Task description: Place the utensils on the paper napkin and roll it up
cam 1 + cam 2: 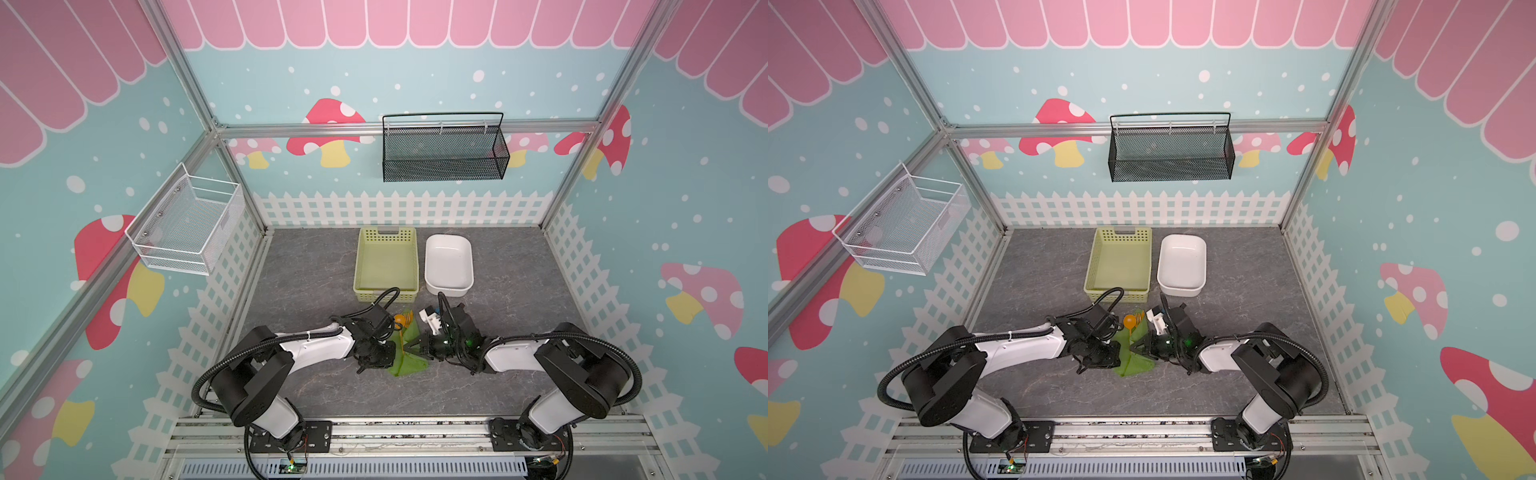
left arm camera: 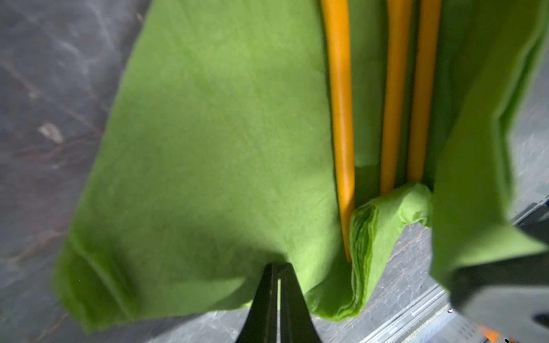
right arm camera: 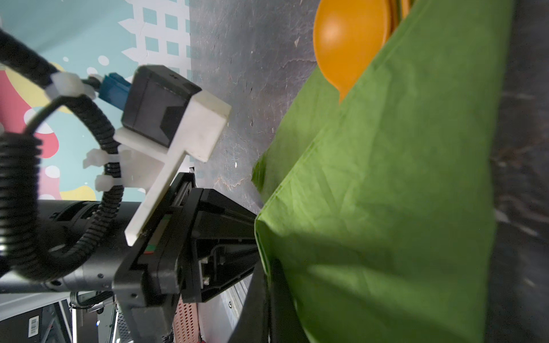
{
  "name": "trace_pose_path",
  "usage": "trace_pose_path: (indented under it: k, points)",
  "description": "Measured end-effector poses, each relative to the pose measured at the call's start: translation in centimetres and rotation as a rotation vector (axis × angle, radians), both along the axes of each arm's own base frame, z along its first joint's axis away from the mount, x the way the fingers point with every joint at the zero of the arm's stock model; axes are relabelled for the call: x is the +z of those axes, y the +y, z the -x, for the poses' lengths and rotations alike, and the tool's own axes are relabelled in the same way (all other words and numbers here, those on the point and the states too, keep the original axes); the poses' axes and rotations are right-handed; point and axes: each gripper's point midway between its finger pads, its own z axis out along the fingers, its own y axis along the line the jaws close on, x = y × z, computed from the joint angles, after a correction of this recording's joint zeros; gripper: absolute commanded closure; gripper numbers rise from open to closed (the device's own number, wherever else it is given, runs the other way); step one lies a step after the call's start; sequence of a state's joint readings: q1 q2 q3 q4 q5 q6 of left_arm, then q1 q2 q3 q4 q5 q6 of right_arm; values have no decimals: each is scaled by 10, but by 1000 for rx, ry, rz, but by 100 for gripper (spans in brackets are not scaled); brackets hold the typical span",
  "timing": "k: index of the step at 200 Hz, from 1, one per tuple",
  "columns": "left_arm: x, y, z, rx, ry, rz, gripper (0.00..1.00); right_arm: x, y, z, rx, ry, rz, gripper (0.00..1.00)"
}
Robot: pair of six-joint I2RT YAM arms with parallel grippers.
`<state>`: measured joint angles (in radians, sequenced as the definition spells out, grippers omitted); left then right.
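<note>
Three utensils point(image 1: 400, 320) lie on the paper napkin point(image 1: 411, 365) between the arms in both top views. Left wrist view: we see the left gripper point(image 2: 278, 265) pinching the napkin's edge. Right wrist view: the right gripper point(image 3: 269, 267) pinches its lifted flap.

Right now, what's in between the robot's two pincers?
The green napkin, with the orange utensils lying on it, as both top views show. The left pincer and the right pincer are each shut on it.
</note>
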<state>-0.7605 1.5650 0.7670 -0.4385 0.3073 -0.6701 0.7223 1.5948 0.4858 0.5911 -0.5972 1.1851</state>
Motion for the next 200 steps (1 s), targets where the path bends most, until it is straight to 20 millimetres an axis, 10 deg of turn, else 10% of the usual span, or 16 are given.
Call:
trace_pose_path:
  k: [94, 200]
  points:
    - [35, -22, 9, -26, -18, 155, 89, -5, 6, -1, 7, 5, -25, 100]
    - [7, -26, 25, -23, 61, 159, 90, -3, 7, -2, 7, -1, -31, 100]
